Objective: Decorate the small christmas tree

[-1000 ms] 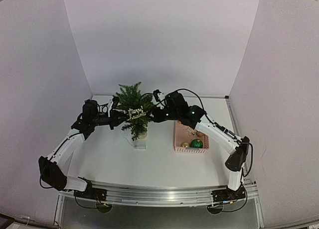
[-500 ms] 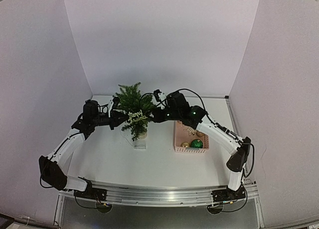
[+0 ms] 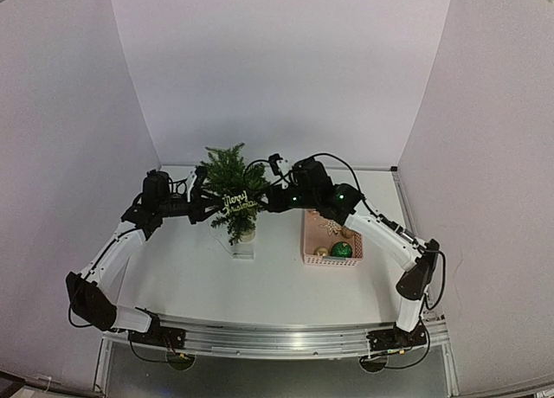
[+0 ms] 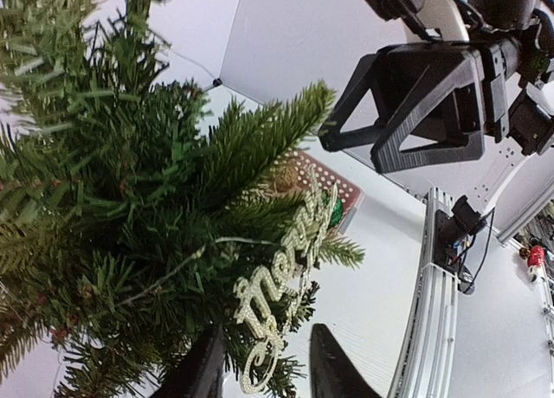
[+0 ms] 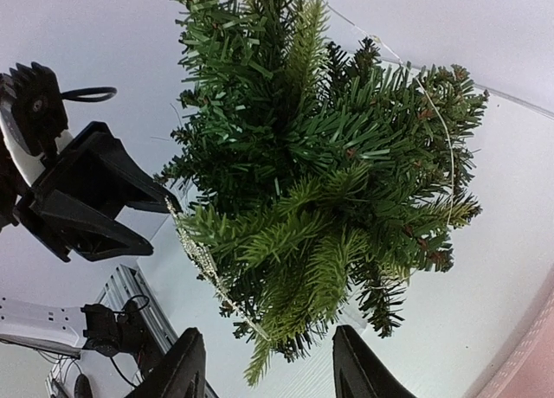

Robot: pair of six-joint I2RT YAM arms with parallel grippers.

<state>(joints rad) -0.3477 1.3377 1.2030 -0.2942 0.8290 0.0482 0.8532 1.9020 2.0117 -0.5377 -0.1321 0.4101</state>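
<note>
Standing upright, small christmas tree point(image 3: 223, 175), bushy green, gold sign point(image 3: 239, 202)

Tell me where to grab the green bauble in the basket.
I'd come straight down: the basket walls block side approaches. Pinch the bauble across its round middle with the right claw; it lies at the near end, beside a gold ball.

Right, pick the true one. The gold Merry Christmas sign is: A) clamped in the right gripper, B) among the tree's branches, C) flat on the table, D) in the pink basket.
B: the gold Merry Christmas sign hangs among the branches of the small christmas tree.
</note>
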